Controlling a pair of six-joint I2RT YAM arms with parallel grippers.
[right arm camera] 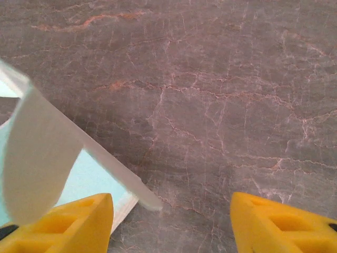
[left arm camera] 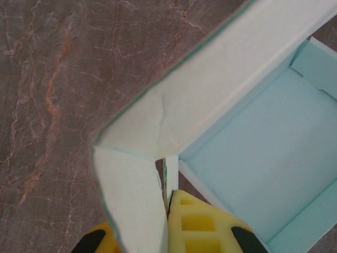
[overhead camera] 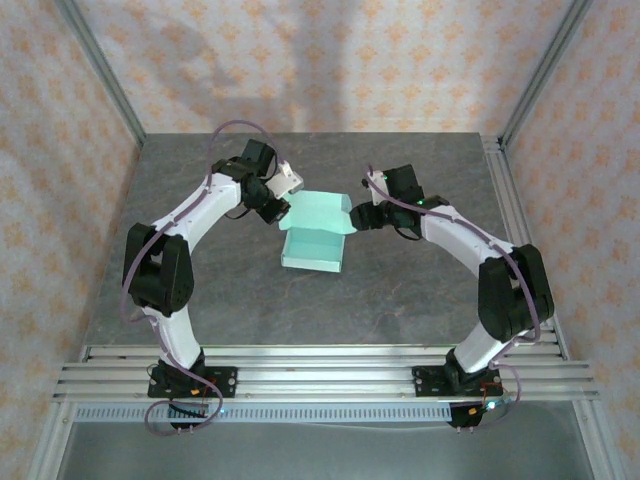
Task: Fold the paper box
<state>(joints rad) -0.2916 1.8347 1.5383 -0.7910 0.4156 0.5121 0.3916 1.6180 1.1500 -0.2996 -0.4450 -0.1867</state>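
The pale mint-teal paper box [overhead camera: 314, 236] lies mid-table, partly formed, its far lid panel open. My left gripper [overhead camera: 278, 211] is at the box's far left corner. In the left wrist view the yellow fingers [left arm camera: 202, 221] are pressed together on a thin white flap [left arm camera: 171, 176] at the corner of the paper box [left arm camera: 263, 158]. My right gripper [overhead camera: 362, 216] sits at the box's right edge. Its jaws stand wide apart in the right wrist view [right arm camera: 171, 221], with bare table between them. A curled white flap [right arm camera: 37, 163] and teal floor of the box [right arm camera: 87, 179] lie by the left finger.
The dark grey marbled table [overhead camera: 400, 290] stretches around the box. Aluminium rails [overhead camera: 320, 365] run along the near edge by the arm bases. Patterned walls and metal posts [overhead camera: 100, 70] enclose the far side and both flanks.
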